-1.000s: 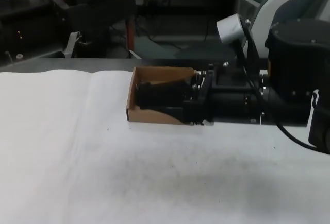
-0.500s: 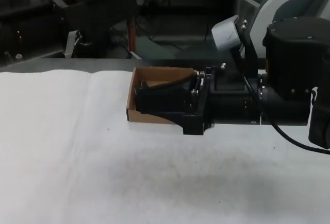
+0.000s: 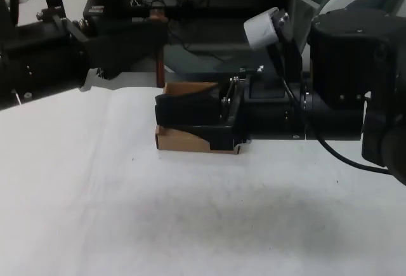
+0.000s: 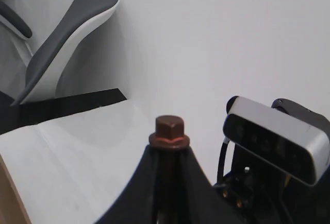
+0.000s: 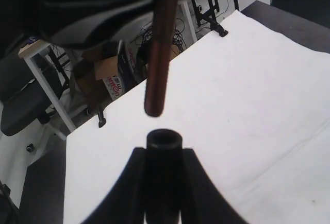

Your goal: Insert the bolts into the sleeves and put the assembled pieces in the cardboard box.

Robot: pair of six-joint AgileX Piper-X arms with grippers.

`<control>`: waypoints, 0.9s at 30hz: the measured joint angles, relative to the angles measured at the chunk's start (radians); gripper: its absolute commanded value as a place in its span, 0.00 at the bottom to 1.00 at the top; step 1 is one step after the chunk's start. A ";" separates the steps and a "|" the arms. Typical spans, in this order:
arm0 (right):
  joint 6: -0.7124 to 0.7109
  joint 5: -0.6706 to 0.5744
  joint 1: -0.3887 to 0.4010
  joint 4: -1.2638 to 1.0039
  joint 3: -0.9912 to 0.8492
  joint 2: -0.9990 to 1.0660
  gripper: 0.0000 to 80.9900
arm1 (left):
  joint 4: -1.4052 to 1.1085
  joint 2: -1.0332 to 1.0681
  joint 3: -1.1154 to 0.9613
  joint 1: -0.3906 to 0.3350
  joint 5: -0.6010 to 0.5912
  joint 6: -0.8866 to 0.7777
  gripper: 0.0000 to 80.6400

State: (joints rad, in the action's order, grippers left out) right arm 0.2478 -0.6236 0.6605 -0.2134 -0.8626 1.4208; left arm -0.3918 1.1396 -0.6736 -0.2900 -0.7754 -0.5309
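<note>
- The left end effector [image 4: 169, 154] is clamped on a brown bolt [image 4: 169, 131] — the hex head stands just above the two black fingertips.
- The right end effector [image 5: 163, 154] grips a dark sleeve [image 5: 164, 142] between its fingers, with the open mouth turned toward the bolt's shank.
- In the right wrist view the shank's tip hangs close to the sleeve's mouth without touching it, slightly off its centre.
- The cardboard box [image 3: 184, 141] sits on the white-covered surface [image 3: 190, 225] toward the far edge, in the same spot as a second ago.
- An arm [image 3: 298, 111] comes in from the right of the high view. Since a second ago it has slid leftward and risen a little.
- Its black front end now hides most of the box's opening, and the box's near wall shows below it. Earlier, the left part of the interior was visible.
- The pale camera [image 3: 263, 28] on that arm has shifted leftward with it.
</note>
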 measured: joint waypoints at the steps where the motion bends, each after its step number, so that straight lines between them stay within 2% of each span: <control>1: 0.000 0.001 0.000 0.003 0.000 0.000 0.01 | -0.007 0.000 0.000 0.000 0.004 0.000 0.02; 8: 0.000 0.011 0.000 0.012 0.000 0.000 0.01 | -0.028 0.000 0.000 -0.008 0.036 0.000 0.02; 17: 0.026 0.035 0.000 0.016 -0.009 0.000 0.01 | -0.030 0.000 0.000 -0.097 0.090 0.044 0.02; 27: 0.045 0.040 -0.004 0.018 -0.009 0.000 0.01 | -0.032 0.000 0.000 -0.058 0.115 0.071 0.02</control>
State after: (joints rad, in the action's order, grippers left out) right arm 0.2927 -0.5833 0.6568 -0.1954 -0.8717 1.4208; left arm -0.4240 1.1396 -0.6736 -0.3482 -0.6603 -0.4602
